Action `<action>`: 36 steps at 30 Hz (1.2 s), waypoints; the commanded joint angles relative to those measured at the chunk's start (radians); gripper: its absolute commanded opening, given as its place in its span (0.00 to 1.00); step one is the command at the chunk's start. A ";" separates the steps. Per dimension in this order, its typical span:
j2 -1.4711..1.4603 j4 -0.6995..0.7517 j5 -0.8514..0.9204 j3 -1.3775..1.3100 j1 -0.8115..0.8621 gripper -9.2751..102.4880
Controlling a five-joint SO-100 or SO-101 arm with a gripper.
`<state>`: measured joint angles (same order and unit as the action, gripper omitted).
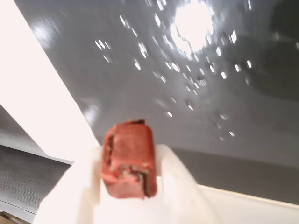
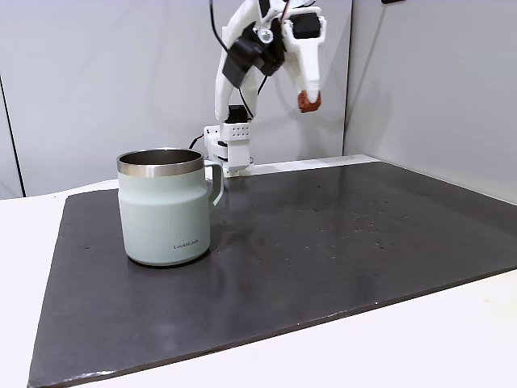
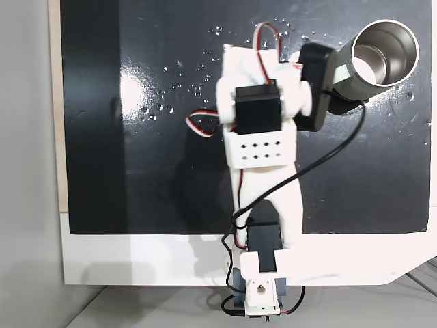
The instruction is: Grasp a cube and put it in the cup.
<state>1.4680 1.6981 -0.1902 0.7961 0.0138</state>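
Note:
The reddish-brown cube fills the lower middle of the wrist view, pinched between my white fingers. In a fixed view my gripper hangs high above the back of the mat, shut on the cube, well to the right of the cup. The pale green cup stands upright on the left part of the mat, its handle facing right. From above, the cup sits at the top right with its steel inside showing, partly overlapped by the arm's wrist.
A dark glossy mat covers most of the white table. The arm's base stands at the mat's back edge, behind the cup. Grey wall panels close off the back and the right side.

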 commanded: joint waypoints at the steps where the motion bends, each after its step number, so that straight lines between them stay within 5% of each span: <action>1: 0.034 0.011 0.077 -0.091 0.115 0.10; 19: -0.301 0.058 0.367 -0.508 0.494 0.10; 36: -0.572 0.081 0.442 -0.790 0.546 0.11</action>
<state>0.8820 1.7687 0.2408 0.0644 0.5553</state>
